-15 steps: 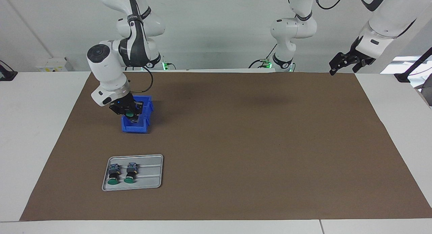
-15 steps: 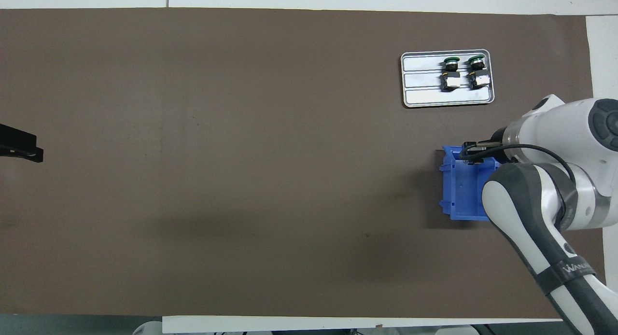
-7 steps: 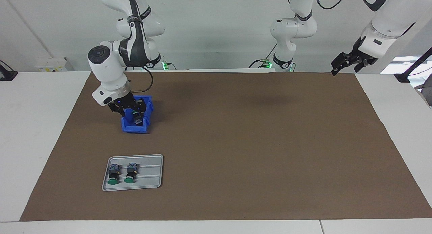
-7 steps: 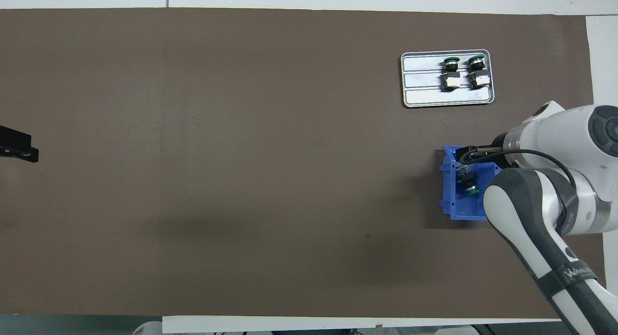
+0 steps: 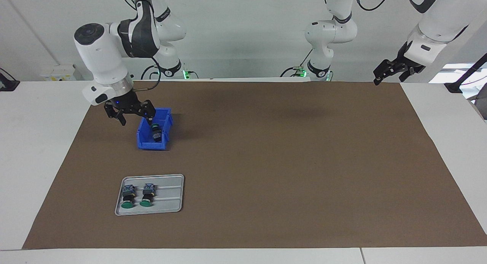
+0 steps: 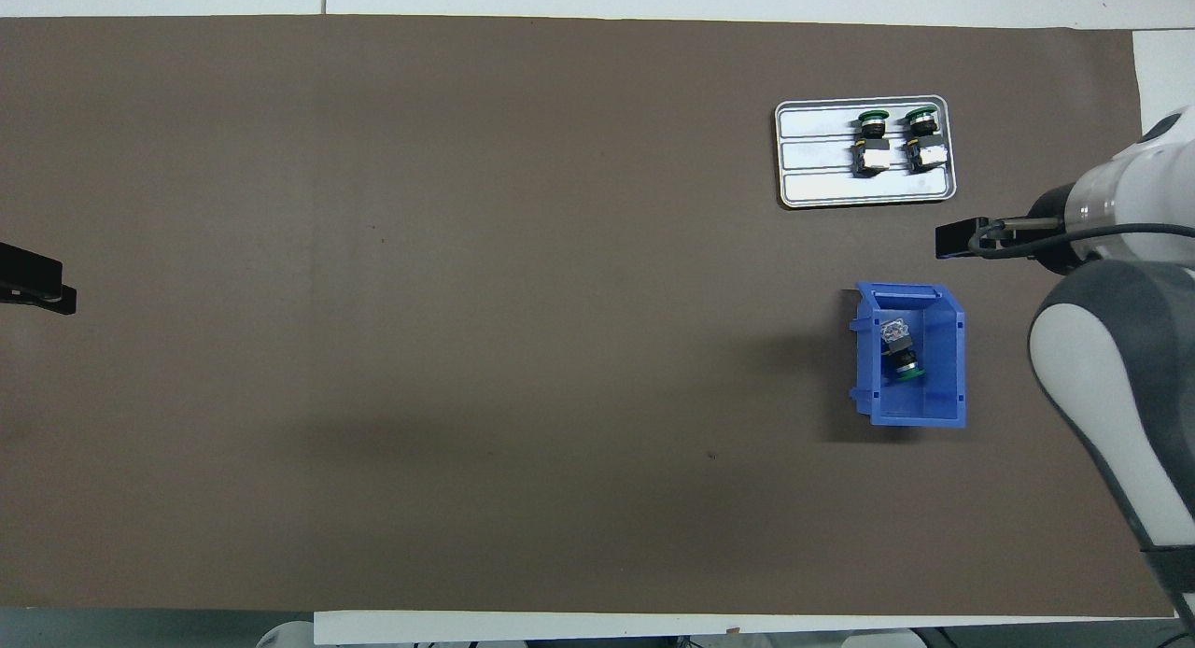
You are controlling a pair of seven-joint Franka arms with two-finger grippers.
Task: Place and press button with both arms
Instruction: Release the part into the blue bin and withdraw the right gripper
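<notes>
One green-capped button lies on its side in the blue bin. My right gripper hangs open and empty above the mat, beside the bin toward the right arm's end of the table. Two more buttons lie side by side on the grey tray, which sits farther from the robots than the bin. My left gripper waits raised over the mat's edge at the left arm's end, open and holding nothing.
A brown mat covers most of the white table. Bin and tray both sit toward the right arm's end of it.
My right gripper opened and let the button drop into the blue bin. It then rose out of the bin and drew aside. The left arm barely moved.
</notes>
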